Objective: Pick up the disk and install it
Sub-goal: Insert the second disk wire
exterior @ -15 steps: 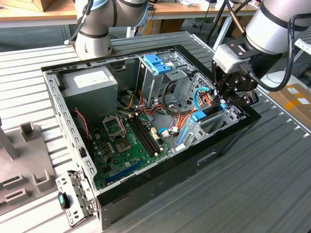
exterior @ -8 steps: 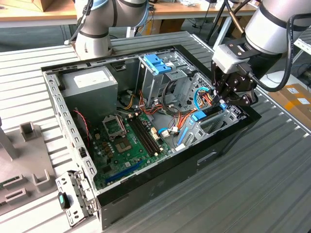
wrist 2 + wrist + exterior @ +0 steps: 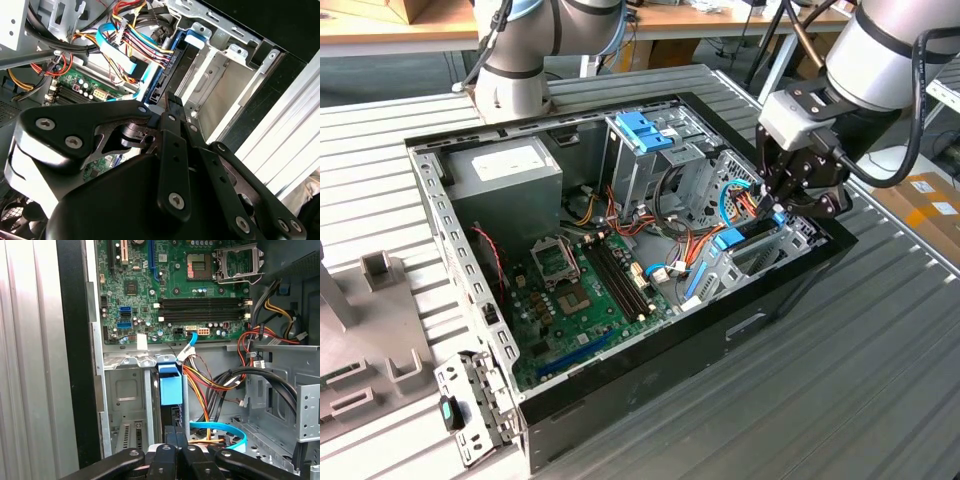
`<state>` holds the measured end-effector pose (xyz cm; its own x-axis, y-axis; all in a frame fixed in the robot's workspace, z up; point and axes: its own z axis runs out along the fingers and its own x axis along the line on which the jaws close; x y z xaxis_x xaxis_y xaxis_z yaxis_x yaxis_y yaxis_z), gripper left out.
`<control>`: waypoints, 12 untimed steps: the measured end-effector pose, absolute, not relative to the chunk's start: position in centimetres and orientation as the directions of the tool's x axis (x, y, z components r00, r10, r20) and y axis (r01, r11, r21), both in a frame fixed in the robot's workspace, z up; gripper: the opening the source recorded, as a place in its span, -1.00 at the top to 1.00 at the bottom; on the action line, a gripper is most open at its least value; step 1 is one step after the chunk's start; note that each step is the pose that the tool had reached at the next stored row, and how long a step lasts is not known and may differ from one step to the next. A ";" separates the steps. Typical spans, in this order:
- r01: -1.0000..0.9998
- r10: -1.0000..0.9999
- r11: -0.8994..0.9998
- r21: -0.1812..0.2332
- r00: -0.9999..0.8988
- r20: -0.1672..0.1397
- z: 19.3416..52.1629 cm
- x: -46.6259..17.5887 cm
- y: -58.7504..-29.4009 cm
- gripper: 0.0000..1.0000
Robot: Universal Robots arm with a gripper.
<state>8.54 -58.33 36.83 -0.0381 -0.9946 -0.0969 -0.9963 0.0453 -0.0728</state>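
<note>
Over the open computer case's (image 3: 650, 350) corner at the exterior view's right, the gripper (image 3: 775, 207) hangs with fingers pressed together. Just beneath it, the disk (image 3: 170, 390) stands on edge in its bay, beside the green motherboard (image 3: 590, 290).

Arm (image 3: 885, 50) entering from the exterior view's upper right, its white-and-grey forearm sloping down toward a pale wrist block (image 3: 798, 115); black gripper (image 3: 778, 205) pointing downward beneath that block; linkage bars (image 3: 220, 170) spreading outward from the gripper body in the second wrist view; fingers (image 3: 175, 450) pressed together, parallel, no gap between them in the first wrist view; a second arm's base (image 3: 515, 70) standing at the exterior view's upper left.
</note>
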 end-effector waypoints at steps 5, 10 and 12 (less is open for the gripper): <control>-0.996 -0.995 0.045 -0.073 -0.038 -0.097 36.8 8.6 -58.3 0.79; -0.996 -0.995 0.045 -0.073 -0.038 -0.097 36.8 8.6 -58.2 0.79; -0.996 -0.995 0.045 -0.073 -0.038 -0.097 36.8 8.6 -58.2 0.79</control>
<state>8.58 -58.20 36.83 -0.0381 -0.9946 -0.0969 -0.9963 0.0452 -0.0728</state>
